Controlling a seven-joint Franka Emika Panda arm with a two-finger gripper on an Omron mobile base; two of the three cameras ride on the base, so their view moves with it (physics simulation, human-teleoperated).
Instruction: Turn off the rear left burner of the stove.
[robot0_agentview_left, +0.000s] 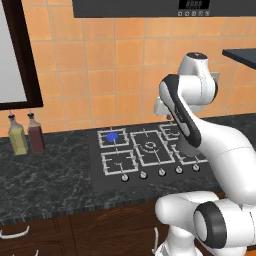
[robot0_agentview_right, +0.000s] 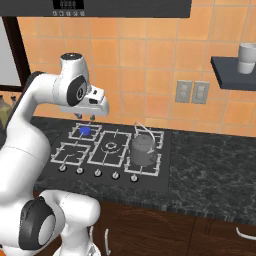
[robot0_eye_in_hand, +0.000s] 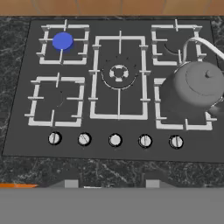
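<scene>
Hand view: stove (robot0_eye_in_hand: 113, 87) fills dark counter (robot0_eye_in_hand: 13, 52); rear left burner (robot0_eye_in_hand: 63, 42) at 11 o'clock, cap glowing blue. Grey kettle (robot0_eye_in_hand: 192, 89) on front right grate at 3 o'clock. Five silver knobs (robot0_eye_in_hand: 114, 140) in row at 6 o'clock. End effector (robot0_agentview_right: 86, 118) hovers high over stove; finger spread cannot tell.

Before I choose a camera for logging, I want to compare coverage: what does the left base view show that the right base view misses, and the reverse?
Left base view alone: a full view of the two bottles on the counter left of the stove. Right base view alone: a grey kettle on the front right burner, wall outlets, and a cup on a shelf. Both: the stove, the blue-glowing burner, five knobs.
</scene>
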